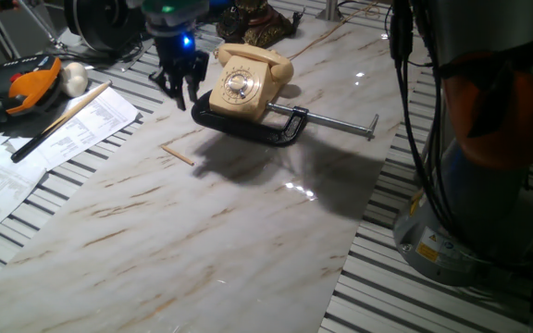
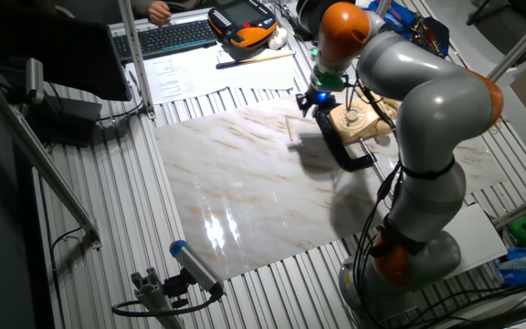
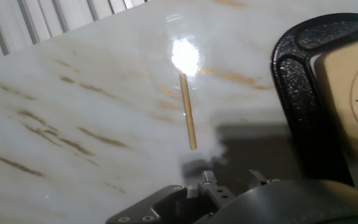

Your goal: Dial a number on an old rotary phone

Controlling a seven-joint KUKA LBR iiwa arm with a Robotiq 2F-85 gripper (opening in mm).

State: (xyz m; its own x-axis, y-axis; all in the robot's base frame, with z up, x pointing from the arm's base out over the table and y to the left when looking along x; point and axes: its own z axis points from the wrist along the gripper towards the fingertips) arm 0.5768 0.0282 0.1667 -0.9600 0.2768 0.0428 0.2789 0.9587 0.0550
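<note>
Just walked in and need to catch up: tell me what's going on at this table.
A KUKA arm is heading for a small wooden stick near the old rotary phone, which sits on a marble-patterned board with a black C-clamp around its base. The gripper hangs just beside the phone's dial, not touching it and holding nothing. The stick lies loose on the board nearby. The gripper is partly open.

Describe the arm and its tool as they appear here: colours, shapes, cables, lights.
The arm is built of rounded silver-grey segments with orange bands at the joints and a wide round base. Black cables hang alongside it. The tool is black, with dark fingers, and a small blue light glows on it below a greenish ring.
</note>
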